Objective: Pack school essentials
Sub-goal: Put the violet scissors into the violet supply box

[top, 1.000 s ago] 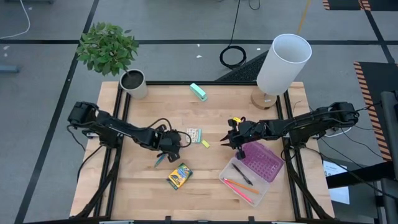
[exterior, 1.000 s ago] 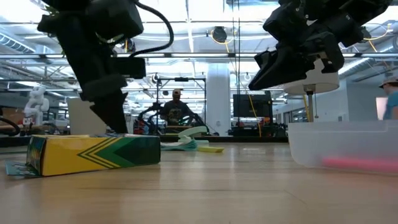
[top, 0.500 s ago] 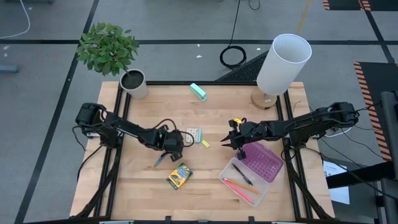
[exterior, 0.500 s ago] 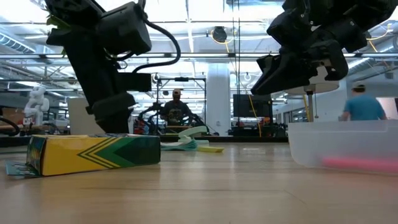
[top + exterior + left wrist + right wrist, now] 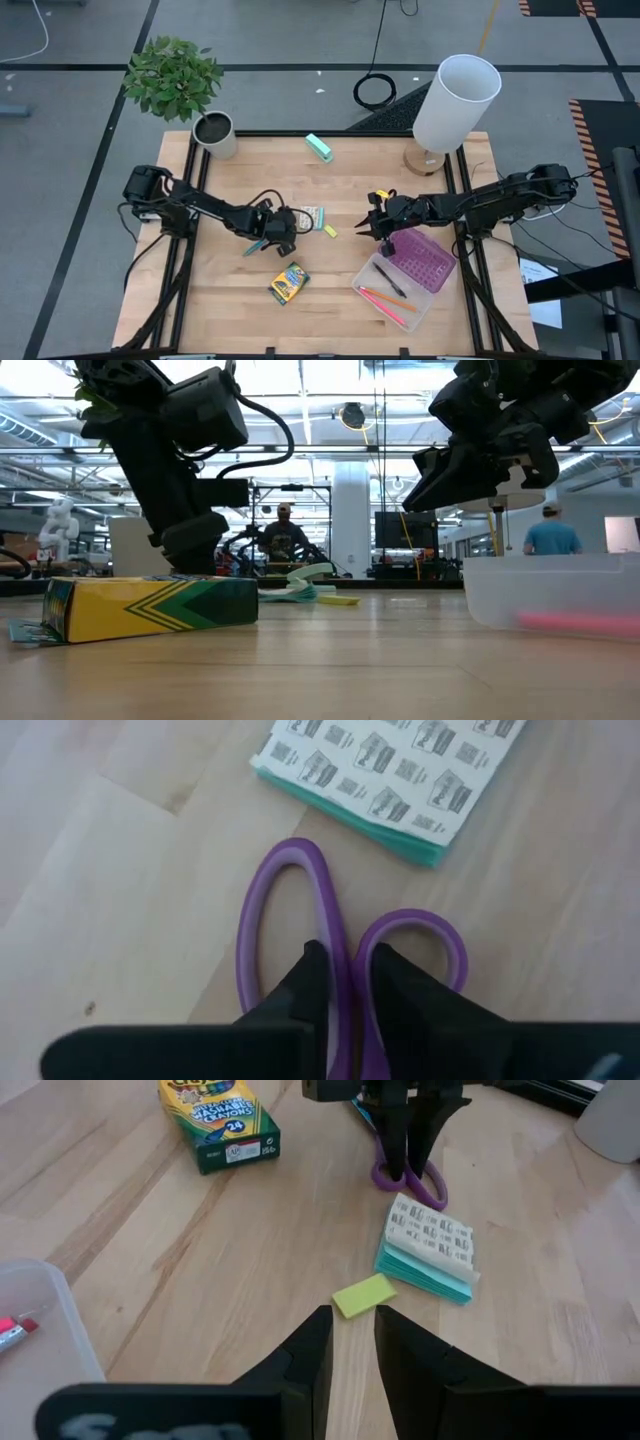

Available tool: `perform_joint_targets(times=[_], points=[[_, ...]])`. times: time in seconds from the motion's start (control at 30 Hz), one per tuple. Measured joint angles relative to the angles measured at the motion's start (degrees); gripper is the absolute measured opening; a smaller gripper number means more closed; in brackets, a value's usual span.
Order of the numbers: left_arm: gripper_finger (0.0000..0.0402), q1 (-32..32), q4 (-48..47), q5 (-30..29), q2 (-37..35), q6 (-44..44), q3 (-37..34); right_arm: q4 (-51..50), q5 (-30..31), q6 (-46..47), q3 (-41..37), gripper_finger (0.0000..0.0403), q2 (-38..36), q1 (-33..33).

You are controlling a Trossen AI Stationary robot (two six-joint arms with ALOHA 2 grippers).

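Pale wooden worktop [image 5: 230, 290] carries, from nine o'clock across, one left gripper [image 5: 272, 232] stretched low, its fingers [image 5: 312, 982] clamped on one pair of purple-handled scissors [image 5: 300, 920]. At centre lie one card stack [image 5: 313, 216], one yellow eraser [image 5: 330, 231] and, toward six o'clock, one crayon box [image 5: 287, 283]. At three o'clock the right gripper [image 5: 372, 226] hovers, fingers slightly parted, beside one clear bin [image 5: 405, 275].
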Motion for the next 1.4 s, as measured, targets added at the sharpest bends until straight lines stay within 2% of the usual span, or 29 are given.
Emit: perform_joint_targets(times=[0.17, 0.47, 0.8, 1.03, 1.2, 1.4], points=[[0.0070, 0.06, 0.80, 0.53, -0.62, 0.86, 0.47, 0.00, 0.00, 0.00, 0.00, 0.0070, 0.00, 0.00], [0.0054, -0.32, -0.51, -0.16, -5.30, 2.54, 1.92, 0.11, 0.01, 0.00, 0.00, 0.0070, 0.00, -0.01], [0.0004, -0.75, -0.43, -0.92, -9.17, 3.49, 2.23, 0.53, 0.00, 0.00, -0.02, 0.0070, 0.04, 0.00], [0.0024, -1.17, 2.85, 2.04, -8.11, 4.62, 1.87, 0.87, 0.00, 0.01, -0.04, 0.0070, 0.04, 0.00], [0.0042, -1.34, 11.61, 5.25, -5.26, 9.24, 1.89, 0.85, 0.00, 0.16, -0.04, 0.0070, 0.04, -0.02], [0.0108, -2.42, 16.75, 6.48, 0.01, 13.33, 1.99, 0.78, 0.00, 0.14, -0.04, 0.0070, 0.04, 0.17]])
